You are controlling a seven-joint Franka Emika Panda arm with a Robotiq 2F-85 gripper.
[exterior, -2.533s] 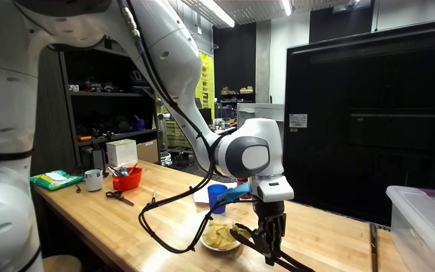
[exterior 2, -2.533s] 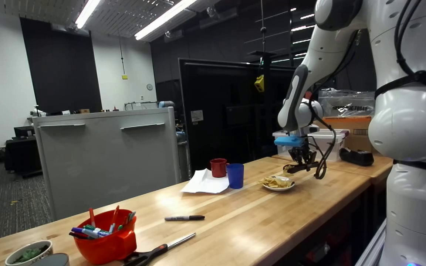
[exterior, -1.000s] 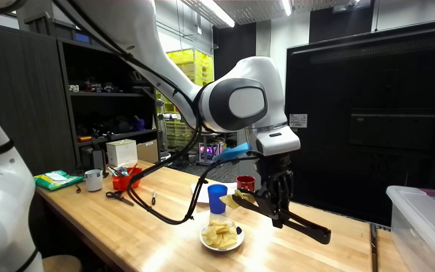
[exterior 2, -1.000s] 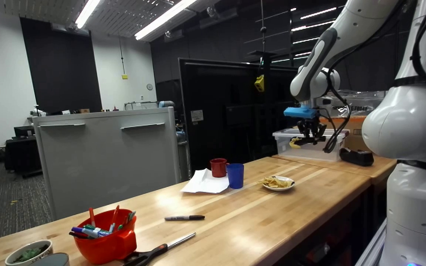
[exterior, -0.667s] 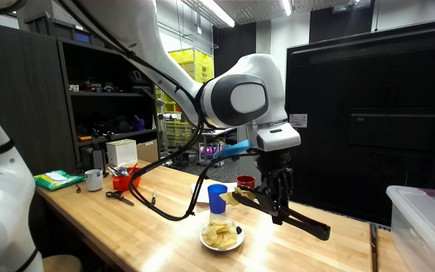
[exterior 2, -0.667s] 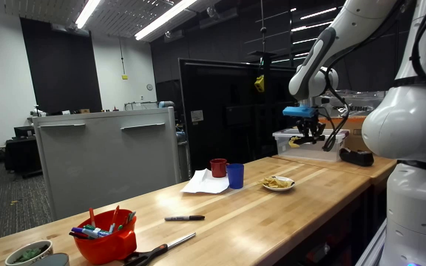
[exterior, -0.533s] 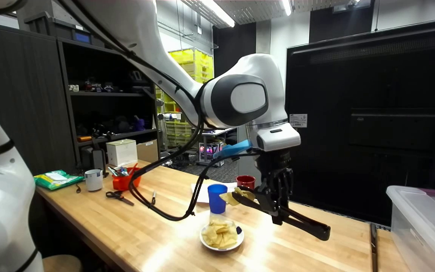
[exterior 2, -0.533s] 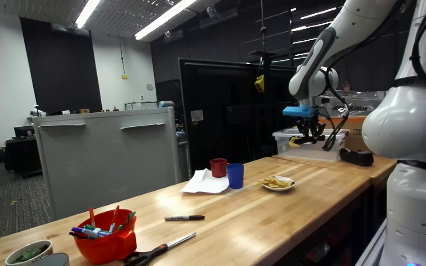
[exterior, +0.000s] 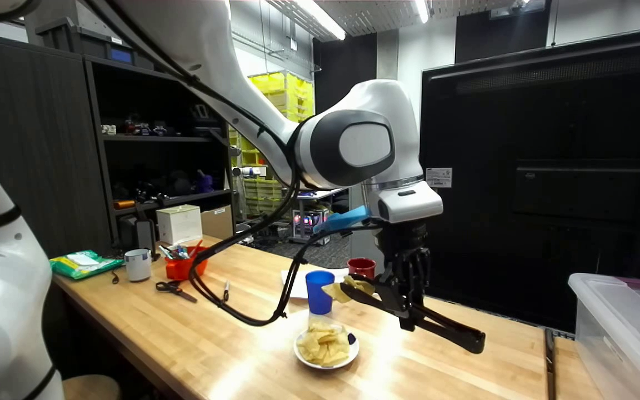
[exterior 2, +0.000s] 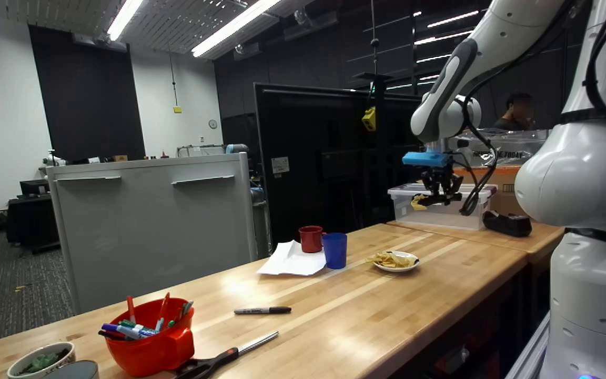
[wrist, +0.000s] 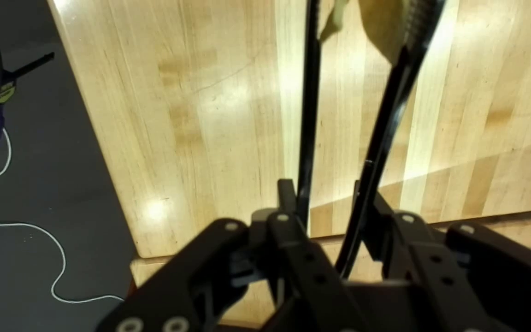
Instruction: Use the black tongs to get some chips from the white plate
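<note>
The plate sits on the table, a heap of chips filling most of it and a dark patch showing at the rim.

The gripper is up in the air, higher than the plate and to its right in both exterior views. Its jaws are clamped on the tongs; the wrist view shows both tong arms between the fingers, apart from each other along the length seen. In an exterior view the tips are the end nearer the plate, and the other end points away from it. At the tips are held chips, above the plate's level; how many is hard to tell. The wrist view cuts them off at its top edge.

The blue cup stands near the plate, and the red cup is farther from it, on the paper. Left of the plate in an exterior view lies the marker; farther off are the scissors and the red bowl of pens. The clear bin stands well beyond the plate.
</note>
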